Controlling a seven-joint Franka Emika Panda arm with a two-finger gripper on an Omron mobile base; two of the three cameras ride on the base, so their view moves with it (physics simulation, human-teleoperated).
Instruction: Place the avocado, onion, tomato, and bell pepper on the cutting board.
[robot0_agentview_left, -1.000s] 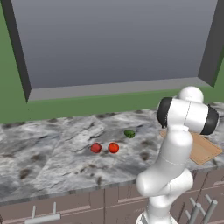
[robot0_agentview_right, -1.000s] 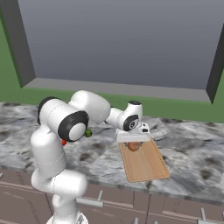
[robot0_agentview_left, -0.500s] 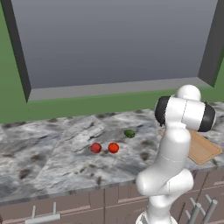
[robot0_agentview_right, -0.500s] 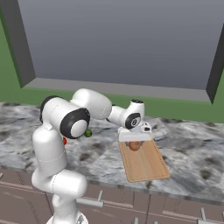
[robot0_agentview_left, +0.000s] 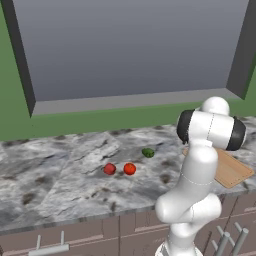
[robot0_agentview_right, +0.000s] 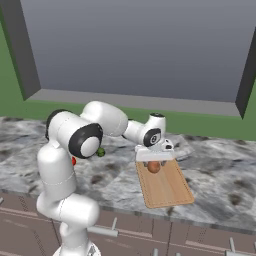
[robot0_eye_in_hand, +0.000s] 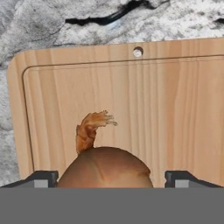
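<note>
Since a moment ago my pincer (robot0_eye_in_hand: 112, 181) has spread wide, gripping nothing, so the onion (robot0_eye_in_hand: 105, 168) now rests between its tips on the cutting board (robot0_eye_in_hand: 175, 100), delivered for the task.

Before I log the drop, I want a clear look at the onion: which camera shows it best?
The hand view: the onion sits close up on the cutting board, stem visible, between the open hand's tips. The right base view shows it small, under the hand. In the left base view the arm blocks it.
</note>
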